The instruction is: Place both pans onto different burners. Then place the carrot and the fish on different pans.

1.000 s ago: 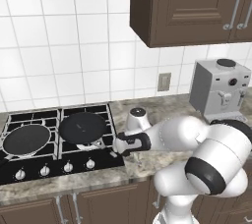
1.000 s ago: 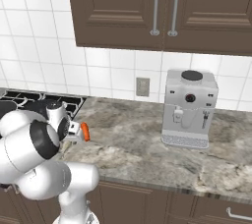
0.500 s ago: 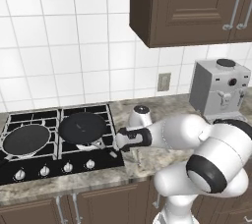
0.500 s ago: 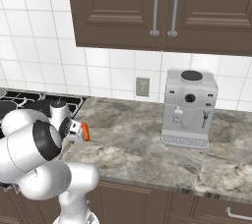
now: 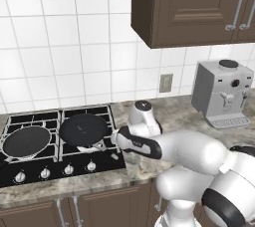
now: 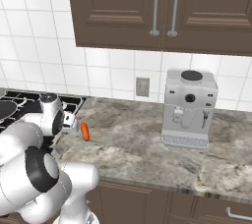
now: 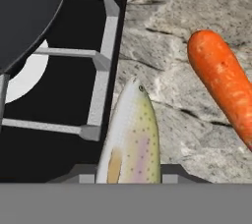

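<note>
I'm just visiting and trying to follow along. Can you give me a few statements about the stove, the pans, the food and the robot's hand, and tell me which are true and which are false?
1. Both pans sit on burners. True.
2. The carrot lies in a pan. False: it lies on the stone counter beside the cooktop.
3. The fish is between the gripper's finger tips. True.
4. The fish touches the carrot. False: bare counter shows between them.
5. A coffee machine stands on the counter. True.
</note>
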